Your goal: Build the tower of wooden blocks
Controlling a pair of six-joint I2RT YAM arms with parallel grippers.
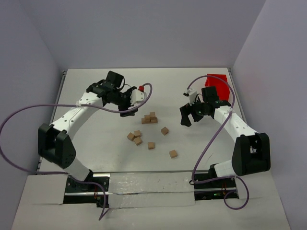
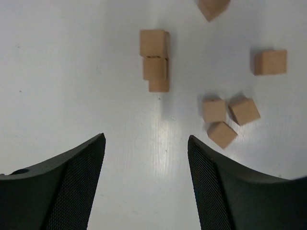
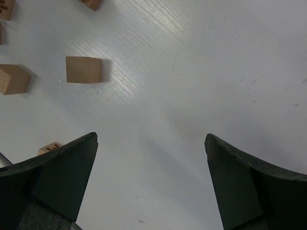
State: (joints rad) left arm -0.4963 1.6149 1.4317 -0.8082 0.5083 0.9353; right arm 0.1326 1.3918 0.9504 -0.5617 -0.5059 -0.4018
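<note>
Left arm: base at the near edge, elbow folded out to the left, forearm running up and to the right. The wrist is bent over so the left fingers point down at the surface just left of the tower. The left fingers are released and spread apart. The gap between them shows only bare surface, and they touch no cube.

Right arm: elbow at the right, forearm reaching up and to the left, wrist close to the red bin. The right fingers are splayed wide and empty, held above bare surface, well apart from the tower.

Tower: a small stack near the middle of the surface, between the two sets of fingers and nearer the left ones. It has a lower row with cubes on top; the exact count cannot be told.

Loose wood blocks: six lie scattered on the near side of the tower, three of them bunched close together.
</note>
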